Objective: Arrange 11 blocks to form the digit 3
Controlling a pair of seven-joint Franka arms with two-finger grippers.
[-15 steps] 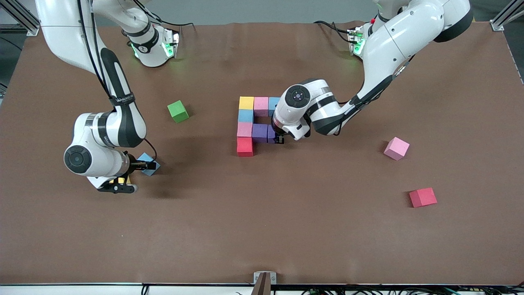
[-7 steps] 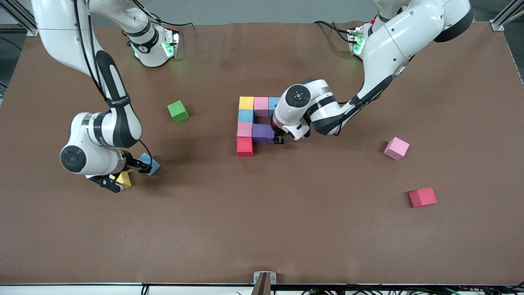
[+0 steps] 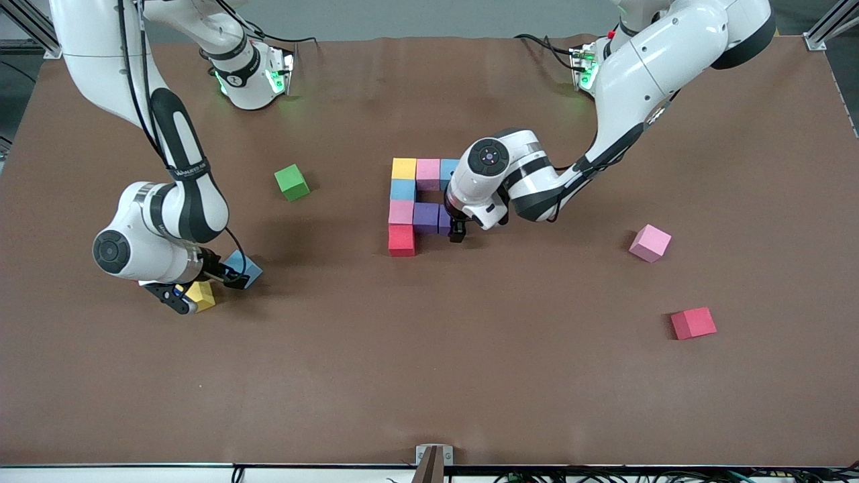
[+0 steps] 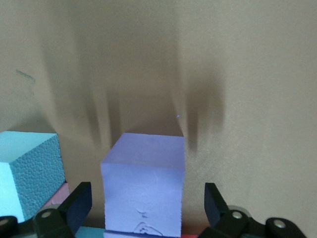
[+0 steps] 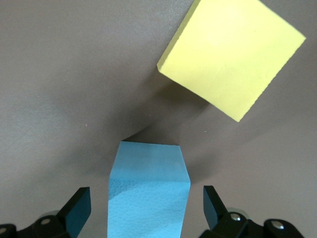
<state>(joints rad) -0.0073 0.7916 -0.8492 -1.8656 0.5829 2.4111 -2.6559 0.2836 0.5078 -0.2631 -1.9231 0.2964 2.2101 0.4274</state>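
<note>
My left gripper (image 4: 146,208) stands wide around the purple block (image 4: 143,181) at the end of the figure's middle bar, fingers clear of its sides. The half-built digit 3 (image 3: 416,201) sits mid-surface. My right gripper (image 5: 146,210) is wide too, straddling a light blue block (image 5: 147,191) beside a yellow block (image 5: 230,57). A pink block (image 3: 649,243) and red block (image 3: 693,323) lie loose toward the left arm's end.
</note>
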